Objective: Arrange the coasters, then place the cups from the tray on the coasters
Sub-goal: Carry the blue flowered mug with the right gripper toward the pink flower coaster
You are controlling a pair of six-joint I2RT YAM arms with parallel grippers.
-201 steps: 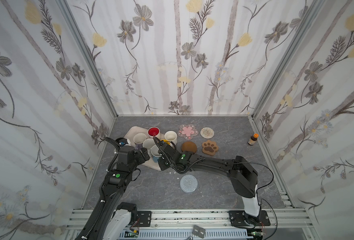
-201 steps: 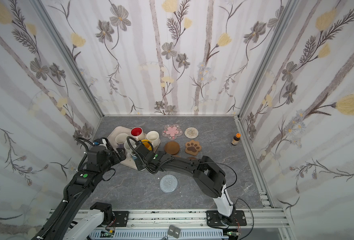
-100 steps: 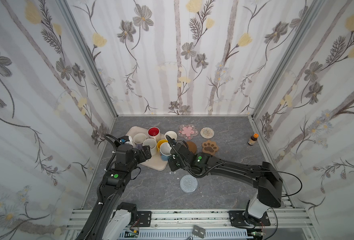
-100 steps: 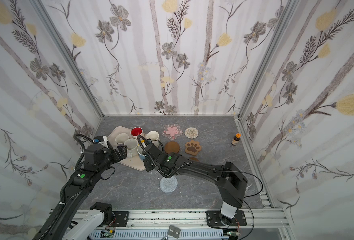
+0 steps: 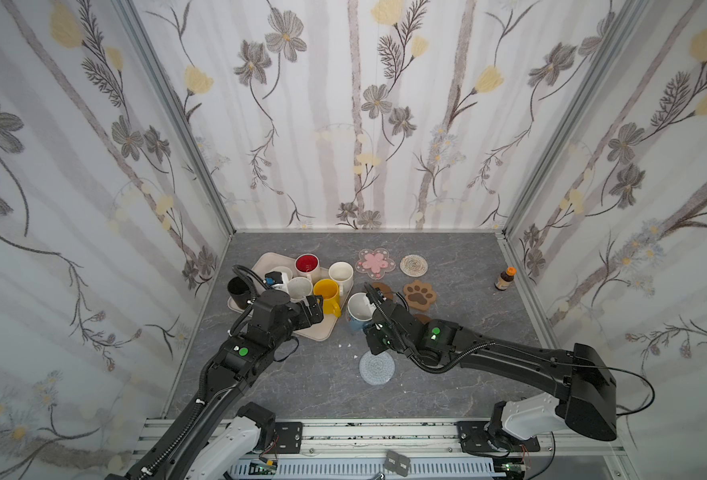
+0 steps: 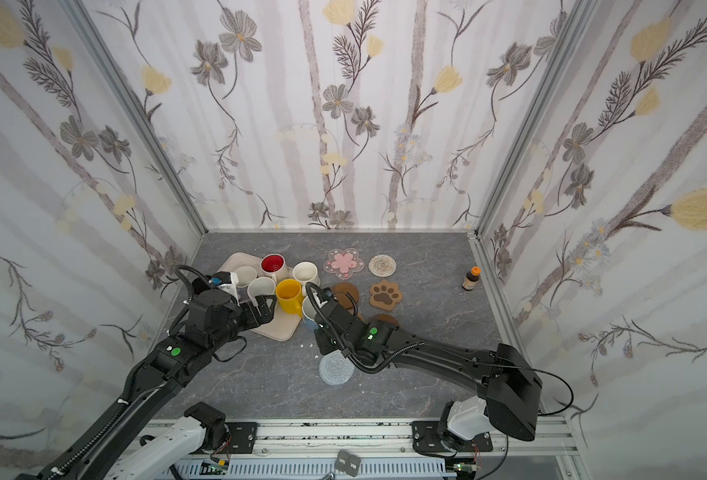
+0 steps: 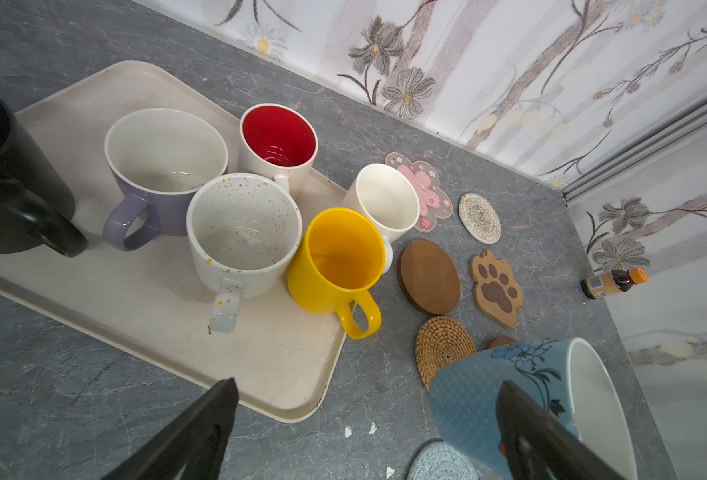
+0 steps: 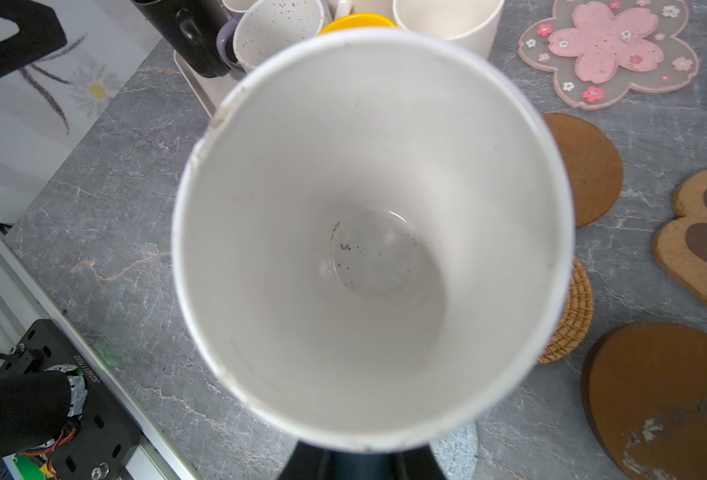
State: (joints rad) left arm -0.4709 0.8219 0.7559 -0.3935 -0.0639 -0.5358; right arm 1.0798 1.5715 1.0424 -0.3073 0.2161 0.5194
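Note:
My right gripper [image 5: 369,323] is shut on the light blue cup [image 5: 359,309], which hangs tilted just off the tray's [image 5: 314,329] right edge. The cup's white inside fills the right wrist view [image 8: 368,232]. The grey woven coaster [image 5: 376,368] lies just in front of it. My left gripper [image 5: 316,306] is open and empty over the tray's near corner [image 7: 148,299]. The black [image 7: 7,187], lavender [image 7: 165,166], speckled white [image 7: 241,232], red-inside [image 7: 279,141] and yellow [image 7: 335,262] cups stand on the tray. A plain white cup [image 7: 385,203] is at its far right edge.
To the right lie the pink blossom [image 5: 375,264], white woven [image 5: 413,264], paw [image 5: 419,295], rattan [image 7: 443,347] and brown disc [image 7: 428,276] coasters. A second brown disc [image 8: 659,399] lies nearer. A small brown bottle [image 5: 503,278] stands by the right wall. White crumbs [image 5: 345,345] dot the table.
My right gripper has carried the light blue cup off the tray, to the right and toward the front. The left arm has moved to the right.

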